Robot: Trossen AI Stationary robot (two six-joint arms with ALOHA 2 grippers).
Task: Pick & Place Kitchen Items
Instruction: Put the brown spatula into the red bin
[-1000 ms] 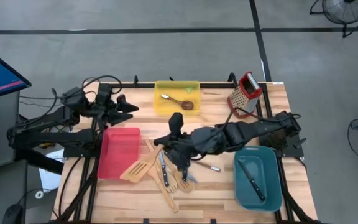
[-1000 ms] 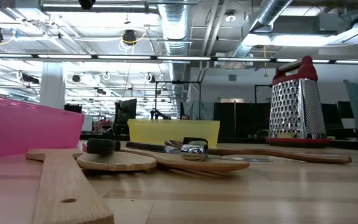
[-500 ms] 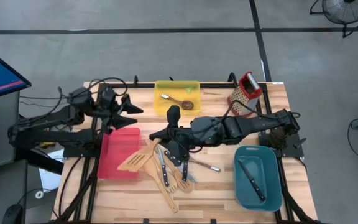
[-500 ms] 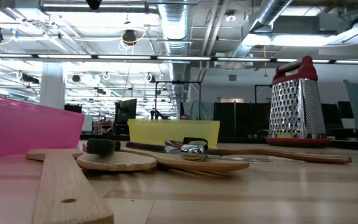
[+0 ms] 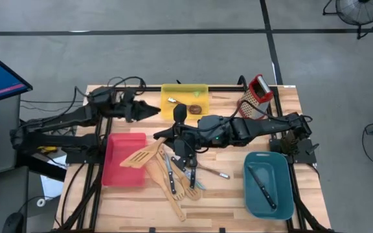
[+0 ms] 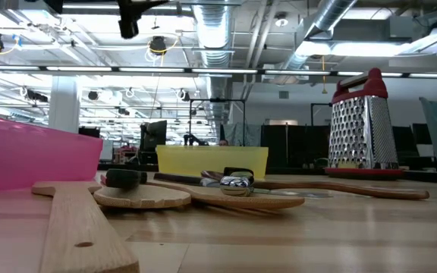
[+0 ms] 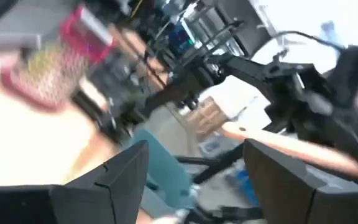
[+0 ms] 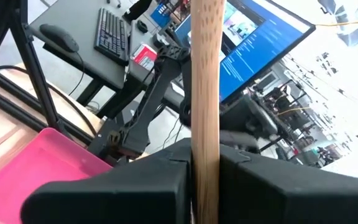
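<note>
On my left, the left end effector (image 5: pixel 153 111), fingers spread and empty, has swung in from the tabletop's (image 5: pixel 232 200) left edge toward the yellow rectangular bin (image 5: pixel 184 101). The right end effector (image 5: pixel 162 136) pinches a pale wooden slotted turner (image 5: pixel 136 156), now carried over the red rectangular bin (image 5: pixel 124 158), so I judge release is near. The arms crowd the middle; right of them, the teal bin (image 5: pixel 269 184) stands clear.

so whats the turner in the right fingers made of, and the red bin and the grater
Slotted turner: pale wood, matte, apparently unvarnished; grain shows along its handle in the right wrist view. Red bin: looks like plastic, smooth with a slightly translucent pink wall. Grater: shiny perforated metal, probably steel, with a red top, likely plastic.
</note>
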